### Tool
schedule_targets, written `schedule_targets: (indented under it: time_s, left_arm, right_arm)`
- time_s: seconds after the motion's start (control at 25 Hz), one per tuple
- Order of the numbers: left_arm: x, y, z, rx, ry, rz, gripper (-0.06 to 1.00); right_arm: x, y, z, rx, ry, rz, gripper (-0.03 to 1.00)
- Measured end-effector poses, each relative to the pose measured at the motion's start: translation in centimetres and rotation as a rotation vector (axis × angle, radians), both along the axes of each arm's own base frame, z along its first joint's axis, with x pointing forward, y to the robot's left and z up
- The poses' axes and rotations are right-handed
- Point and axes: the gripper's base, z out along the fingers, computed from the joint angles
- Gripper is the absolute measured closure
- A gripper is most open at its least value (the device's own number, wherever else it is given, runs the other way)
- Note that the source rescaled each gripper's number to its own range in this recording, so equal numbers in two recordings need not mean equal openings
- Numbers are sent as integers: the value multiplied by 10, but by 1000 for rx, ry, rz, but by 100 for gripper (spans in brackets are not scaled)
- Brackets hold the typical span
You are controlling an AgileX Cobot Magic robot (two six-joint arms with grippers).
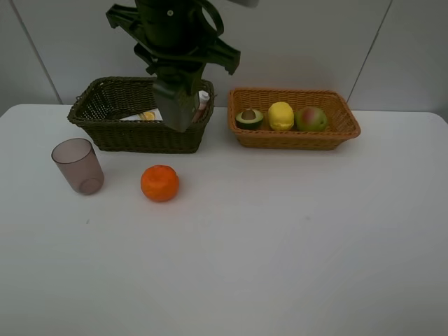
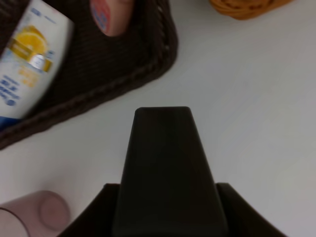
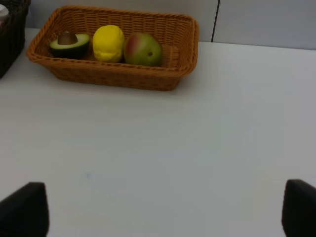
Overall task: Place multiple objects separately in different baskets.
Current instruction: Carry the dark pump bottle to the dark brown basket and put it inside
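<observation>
Wht table (image 1: 280, 245): dk basket (image 1: 140, 138), tan basket (image 1: 294, 138), cup (image 1: 78, 165), orange (image 1: 159, 183).

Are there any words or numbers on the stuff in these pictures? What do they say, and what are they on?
White bottle in the dark basket: blue writing and a gold strip by a yellow fruit picture, too blurred to read.
Pink bottle beside it: blue marks, too blurred to read.
Nothing else shows any writing, so there is no text to quote.
</observation>
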Motion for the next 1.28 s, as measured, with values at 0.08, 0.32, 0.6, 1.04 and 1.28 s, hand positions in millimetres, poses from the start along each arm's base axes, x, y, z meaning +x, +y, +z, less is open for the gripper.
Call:
schedule_targets:
  time_s: [0.08,0.32,0.6,1.04,1.28]
  left_arm:
    - [5,6,2,32,-29,7,43]
    - [26,35,3,80,-50,52,43]
    - [52,78,3,115,-50,116,43]
    - [88,112,1,57,-179,139,43]
    - [110,119,-31,64,-162,153,43]
  right_arm:
    - [0,0,0,0,0,0,-3]
    - [0,0,0,0,0,0,-3]
    - [0,0,0,0,0,0,-3]
    - [0,0,0,0,0,0,-3]
    - [0,0,0,-2,0,-1,-3]
